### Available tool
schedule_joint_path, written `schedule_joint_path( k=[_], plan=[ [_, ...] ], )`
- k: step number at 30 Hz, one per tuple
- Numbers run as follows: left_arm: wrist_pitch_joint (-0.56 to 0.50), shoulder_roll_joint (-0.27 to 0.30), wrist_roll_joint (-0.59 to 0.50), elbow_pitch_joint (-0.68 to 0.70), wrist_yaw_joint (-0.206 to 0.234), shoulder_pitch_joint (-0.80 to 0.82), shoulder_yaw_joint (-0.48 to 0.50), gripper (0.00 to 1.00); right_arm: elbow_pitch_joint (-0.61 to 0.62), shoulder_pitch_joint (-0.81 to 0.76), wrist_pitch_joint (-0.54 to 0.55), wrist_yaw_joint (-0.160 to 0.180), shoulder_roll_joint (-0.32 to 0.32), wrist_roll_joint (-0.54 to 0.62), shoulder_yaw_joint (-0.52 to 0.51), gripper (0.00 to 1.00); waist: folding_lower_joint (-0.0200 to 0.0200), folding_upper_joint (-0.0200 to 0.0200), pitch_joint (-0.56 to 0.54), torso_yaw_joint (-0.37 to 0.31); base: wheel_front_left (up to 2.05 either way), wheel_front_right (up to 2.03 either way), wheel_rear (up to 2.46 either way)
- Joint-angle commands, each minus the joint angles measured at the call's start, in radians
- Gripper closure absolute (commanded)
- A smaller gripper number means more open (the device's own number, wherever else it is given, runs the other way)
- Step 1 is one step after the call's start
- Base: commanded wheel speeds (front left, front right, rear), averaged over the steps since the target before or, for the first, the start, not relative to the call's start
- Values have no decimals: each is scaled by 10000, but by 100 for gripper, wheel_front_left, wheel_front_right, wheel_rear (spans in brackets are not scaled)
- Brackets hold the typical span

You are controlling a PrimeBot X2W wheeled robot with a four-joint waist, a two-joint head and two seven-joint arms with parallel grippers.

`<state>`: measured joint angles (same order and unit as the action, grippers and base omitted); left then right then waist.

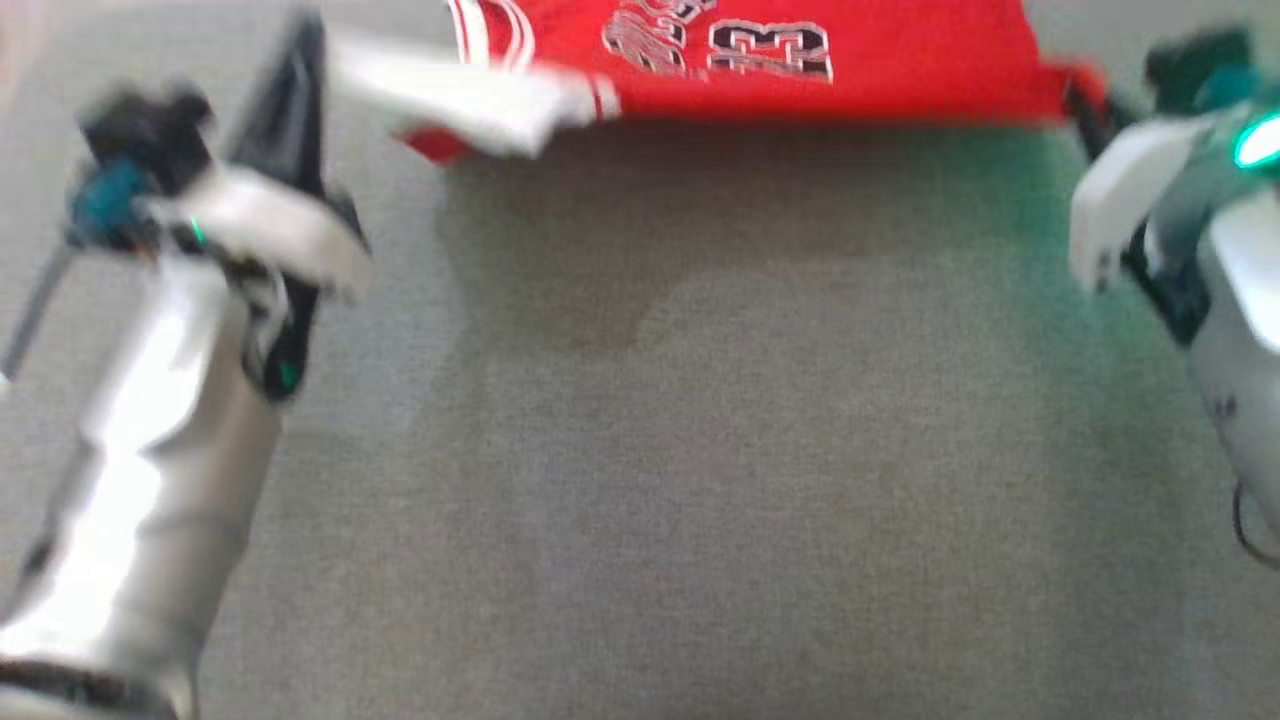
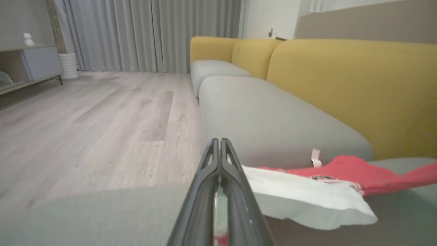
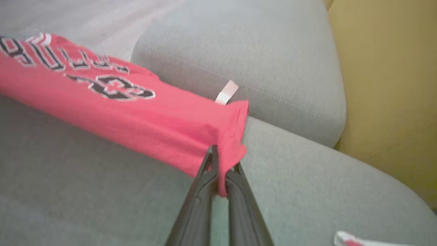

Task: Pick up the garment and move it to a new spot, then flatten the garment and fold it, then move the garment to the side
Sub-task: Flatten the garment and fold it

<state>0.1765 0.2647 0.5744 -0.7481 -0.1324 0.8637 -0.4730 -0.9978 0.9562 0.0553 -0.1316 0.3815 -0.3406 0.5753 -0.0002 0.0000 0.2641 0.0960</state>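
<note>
The garment (image 1: pixel 850 70) is a red jersey with black-and-white lettering and a white sleeve. It is stretched across the top of the head view, above the grey sofa seat (image 1: pixel 700 450). My left gripper (image 1: pixel 300 50) is at its left end, shut on the end of the white sleeve (image 2: pixel 307 198); a strip of cloth shows between the closed fingers (image 2: pixel 235 191). My right gripper (image 3: pixel 222 160) is shut on the red garment's (image 3: pixel 136 112) right corner, where a white label (image 3: pixel 227 92) sticks up. The head view is blurred.
Yellow backrests (image 2: pixel 341 85) rise behind the grey cushions (image 2: pixel 266 119). To the sofa's left lie a pale wood floor (image 2: pixel 85 130), grey curtains (image 2: pixel 143 30), a low cabinet (image 2: pixel 30 65) and a white ribbed basket (image 2: pixel 69 65).
</note>
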Motion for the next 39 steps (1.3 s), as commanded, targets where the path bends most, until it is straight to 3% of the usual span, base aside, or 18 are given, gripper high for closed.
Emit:
schedule_joint_path(
  k=[1,9,18,26,33,39],
  plan=[
    [-93,552,114,409,19,164,162,100,341,-101,65,9,228,-229,184,100,2,0,-310,84,0,0,0],
    [-1277,1759,799,2126,18,-1893,-1352,100,1644,-1632,1177,9,1453,-2328,2405,100,2,0,-1297,109,0,0,0],
    [-2675,3129,1348,4510,59,-4031,-1891,100,2705,-2631,1643,9,2143,-3979,3494,100,2,0,-2222,-42,0,0,0],
    [-4516,4358,2333,7324,650,-5811,-2040,100,3869,-3421,2471,9,2686,-5250,4320,100,2,0,-2724,-239,0,0,0],
    [-5267,5011,2640,8957,1343,-6266,-1839,100,4660,-3598,2850,9,3227,-5889,4473,100,2,0,-2782,-395,0,0,0],
    [-5286,4991,2373,8946,1421,-5779,-1748,100,4774,-3332,2800,9,3219,-5955,4276,100,2,0,-2515,-487,0,0,0]
  ],
)
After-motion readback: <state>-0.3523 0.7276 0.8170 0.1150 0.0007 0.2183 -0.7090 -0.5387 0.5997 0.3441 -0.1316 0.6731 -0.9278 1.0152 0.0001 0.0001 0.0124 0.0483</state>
